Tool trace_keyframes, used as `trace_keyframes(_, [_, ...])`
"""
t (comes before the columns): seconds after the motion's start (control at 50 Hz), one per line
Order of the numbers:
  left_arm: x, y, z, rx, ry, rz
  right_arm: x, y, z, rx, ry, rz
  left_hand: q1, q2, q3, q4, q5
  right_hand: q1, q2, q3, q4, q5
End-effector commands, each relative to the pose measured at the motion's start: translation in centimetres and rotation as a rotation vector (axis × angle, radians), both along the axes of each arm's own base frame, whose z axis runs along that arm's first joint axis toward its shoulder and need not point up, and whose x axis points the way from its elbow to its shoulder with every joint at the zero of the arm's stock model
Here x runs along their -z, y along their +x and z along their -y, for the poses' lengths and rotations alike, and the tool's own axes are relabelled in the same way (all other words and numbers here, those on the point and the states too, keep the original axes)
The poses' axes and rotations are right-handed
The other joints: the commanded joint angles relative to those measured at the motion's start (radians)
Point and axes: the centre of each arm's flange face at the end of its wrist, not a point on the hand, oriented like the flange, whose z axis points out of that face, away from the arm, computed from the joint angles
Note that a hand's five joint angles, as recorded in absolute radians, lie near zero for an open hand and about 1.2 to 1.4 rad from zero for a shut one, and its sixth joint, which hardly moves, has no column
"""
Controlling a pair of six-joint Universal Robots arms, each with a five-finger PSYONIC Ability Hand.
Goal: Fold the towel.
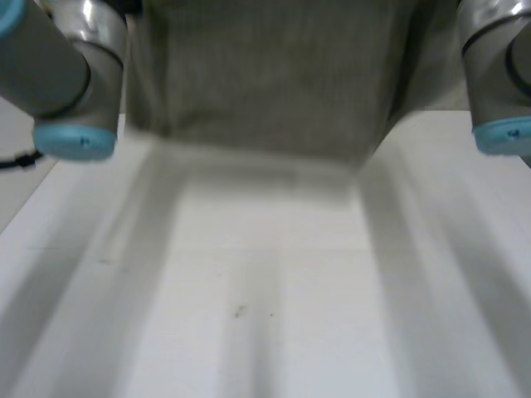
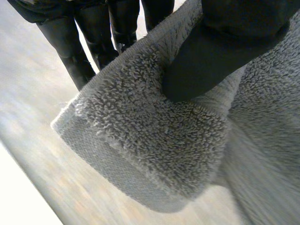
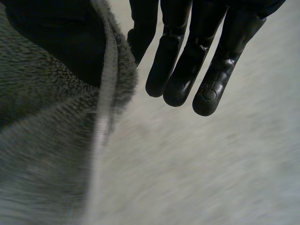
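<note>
Towel [image 1: 265, 75] held above white table [image 1: 274, 290] — fingers [image 2: 70, 51] of left hand [image 2: 220, 51] pinch a corner, right hand [image 3: 187, 51] an edge

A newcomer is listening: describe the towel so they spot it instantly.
Look above the white table, between the two grey arms: the towel hangs there. It is grey looped terry with a flat hem, pinched by the left hand at a corner and the right hand at an edge, the sole soft thing.
</note>
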Motion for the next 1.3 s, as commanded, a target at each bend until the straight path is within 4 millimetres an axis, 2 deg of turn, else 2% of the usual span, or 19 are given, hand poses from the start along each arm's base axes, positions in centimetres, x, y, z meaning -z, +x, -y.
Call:
trace_keyframes(0.02, [1.8,0.5,-0.8,0.037,0.064,-0.047,3.5,0.0,-1.9,-0.066,0.058,-0.039,0.218,0.178,0.181,0.178,0.181,0.416,0.216,0.209,0.207,0.243])
trace_keyframes(0.04, [1.8,0.5,-0.8,0.037,0.065,-0.047,3.5,0.0,-1.9,-0.067,0.058,-0.039,0.218,0.178,0.181,0.178,0.181,0.416,0.216,0.209,0.207,0.243])
trace_keyframes(0.08, [6.7,0.8,-1.5,0.043,0.211,0.003,8.2,-0.1,-2.4,-0.092,0.197,-0.077,0.218,0.178,0.181,0.178,0.181,0.416,0.216,0.209,0.207,0.243])
trace_keyframes(0.1, [6.7,0.8,-1.5,0.044,0.212,0.003,8.2,-0.1,-2.4,-0.092,0.197,-0.077,0.218,0.178,0.181,0.178,0.181,0.416,0.216,0.209,0.207,0.243])
trace_keyframes(0.14, [9.1,1.1,-1.9,0.04,0.28,0.025,11.6,-0.4,-3.7,-0.122,0.306,-0.102,0.218,0.178,0.181,0.178,0.181,0.416,0.216,0.209,0.207,0.243])
trace_keyframes(0.18, [13.8,1.6,-2.8,0.033,0.408,0.079,13.4,-0.6,-4.2,-0.137,0.359,-0.121,0.218,0.178,0.181,0.178,0.181,0.416,0.216,0.209,0.207,0.243])
trace_keyframes(0.2, [13.8,1.6,-2.8,0.033,0.409,0.079,13.4,-0.6,-4.2,-0.137,0.36,-0.121,0.218,0.178,0.181,0.178,0.181,0.416,0.216,0.209,0.207,0.243])
trace_keyframes(0.24, [18.4,2.2,-4.0,0.026,0.527,0.132,16.7,-0.8,-5.3,-0.175,0.457,-0.157,0.218,0.178,0.181,0.178,0.181,0.416,0.216,0.209,0.207,0.243])
trace_keyframes(0.26, [18.4,2.2,-4.0,0.026,0.528,0.132,16.7,-0.8,-5.3,-0.176,0.457,-0.157,0.218,0.178,0.181,0.178,0.181,0.416,0.216,0.209,0.207,0.243])
trace_keyframes(0.3, [22.6,2.5,-4.8,0.023,0.616,0.175,21.0,-0.7,-6.1,-0.22,0.585,-0.191,0.148,0.109,0.111,0.108,0.111,0.416,0.216,0.209,0.207,0.243])
trace_keyframes(0.32, [22.6,2.5,-4.8,0.023,0.617,0.175,21.0,-0.7,-6.1,-0.22,0.586,-0.191,0.148,0.108,0.111,0.108,0.111,0.416,0.216,0.209,0.207,0.243])
trace_keyframes(0.36, [24.3,2.7,-5.3,0.022,0.652,0.194,25.5,-0.9,-6.5,-0.223,0.728,-0.222,0.077,0.038,0.04,0.037,0.04,0.416,0.216,0.209,0.207,0.243])
trace_keyframes(0.4, [27.2,3.2,-6.5,0.02,0.73,0.236,26.6,-1.1,-6.8,-0.222,0.774,-0.228,0.033,-0.006,-0.004,-0.007,-0.004,0.416,0.216,0.209,0.207,0.243])
trace_keyframes(0.46, [28.6,3.5,-7.4,0.018,0.777,0.257,28.4,-1.6,-7.5,-0.221,0.886,-0.226,-0.022,-0.062,-0.059,-0.062,-0.059,0.416,0.216,0.209,0.207,0.243])
trace_keyframes(0.64, [27.0,4.1,-8.3,0.008,0.764,0.249,27.9,-2.0,-8.4,-0.239,1.045,-0.111,-0.026,-0.065,-0.063,-0.065,-0.062,0.416,0.216,0.209,0.207,0.243])
trace_keyframes(0.76, [25.4,4.6,-9.1,0.005,0.738,0.234,26.6,-4.3,-6.5,-0.186,1.08,0.09,-0.046,-0.086,-0.083,-0.086,-0.083,0.37,0.17,0.163,0.161,0.197])
trace_keyframes(0.8, [25.1,4.7,-9.3,0.006,0.734,0.229,26.4,-5.4,-5.6,-0.162,1.104,0.212,-0.055,-0.094,-0.092,-0.095,-0.092,0.052,-0.148,-0.155,-0.157,-0.121])
trace_keyframes(0.96, [24.7,4.8,-9.6,0.006,0.731,0.219,26.5,-8.5,-2.8,-0.096,1.129,0.435,-0.064,-0.103,-0.101,-0.104,-0.101,-0.178,-0.379,-0.386,-0.388,-0.351])
trace_keyframes(1.3, [24.5,5.9,-8.7,-0.03,0.728,0.2,28.4,-11.6,-1.7,-0.03,1.202,0.473,-0.034,-0.074,-0.071,-0.074,-0.071,-0.318,-0.519,-0.526,-0.528,-0.491])
